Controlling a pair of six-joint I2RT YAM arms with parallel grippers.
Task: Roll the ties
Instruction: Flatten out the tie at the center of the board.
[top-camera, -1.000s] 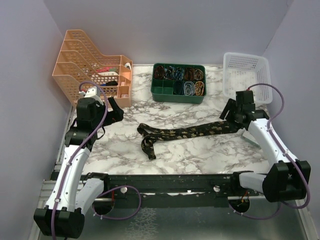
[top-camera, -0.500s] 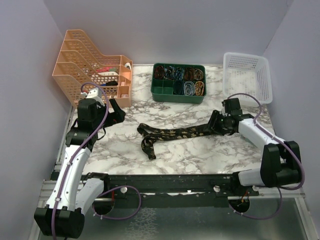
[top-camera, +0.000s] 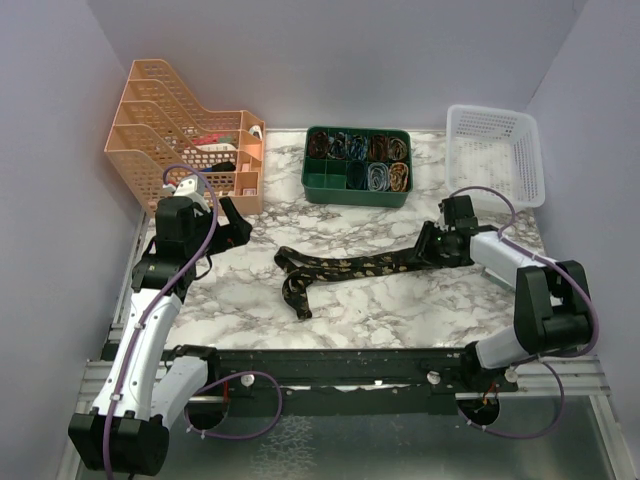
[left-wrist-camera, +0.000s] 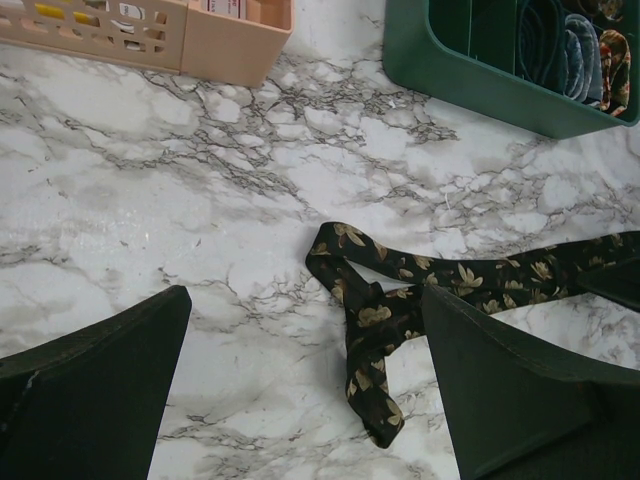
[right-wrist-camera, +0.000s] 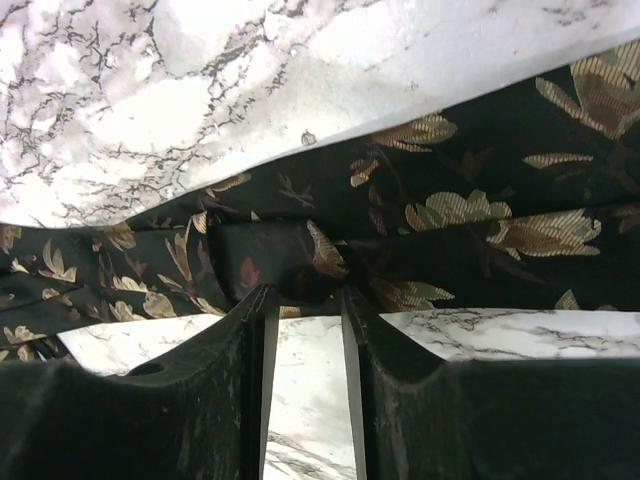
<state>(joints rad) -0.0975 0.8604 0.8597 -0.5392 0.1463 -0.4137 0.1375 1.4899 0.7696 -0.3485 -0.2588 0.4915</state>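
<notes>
The black tie (top-camera: 350, 268) with tan-gold flecks lies across the middle of the marble table, its narrow end doubled back at the left. My right gripper (top-camera: 428, 248) is low over the tie's right end. In the right wrist view its fingertips (right-wrist-camera: 305, 295) stand close together, closing on a bunched fold of the tie (right-wrist-camera: 450, 170). My left gripper (top-camera: 235, 225) hovers left of the tie, open and empty. In the left wrist view the tie's folded narrow end (left-wrist-camera: 380, 310) lies between and ahead of the wide-apart fingers of that gripper (left-wrist-camera: 305, 400).
A green compartment tray (top-camera: 325, 185) with rolled ties stands at the back centre, also seen in the left wrist view (left-wrist-camera: 420, 60). An orange desk organiser (top-camera: 180, 140) is at the back left. A white basket (top-camera: 495, 150) is at the back right.
My right gripper has moved left and down along the tie's right end, and that end now reaches less far right. The left arm has not moved.
</notes>
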